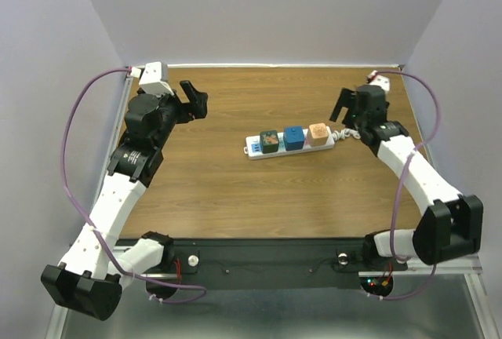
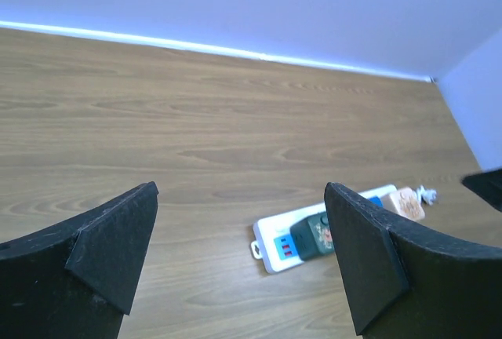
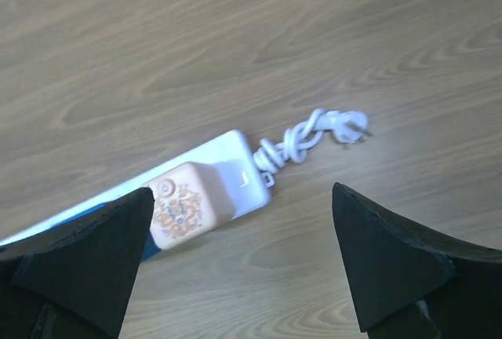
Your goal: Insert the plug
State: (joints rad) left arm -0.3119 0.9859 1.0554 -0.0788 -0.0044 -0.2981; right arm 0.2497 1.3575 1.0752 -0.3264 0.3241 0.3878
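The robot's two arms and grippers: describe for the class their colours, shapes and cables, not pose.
Left arm and right arm: white link shells joined by bulky black joint housings. A thin purple cable loops beside each. The left gripper and right gripper are black; the wrist views show their fingers as matte black wedges with blunt tips.

Bright, even light came from overhead, shadows on the table (image 1: pixel 220 198) soft. A bluish glare streaked the foot of the wall (image 2: pixel 235 9) in the left wrist view; the right wrist view looked slightly blurred.
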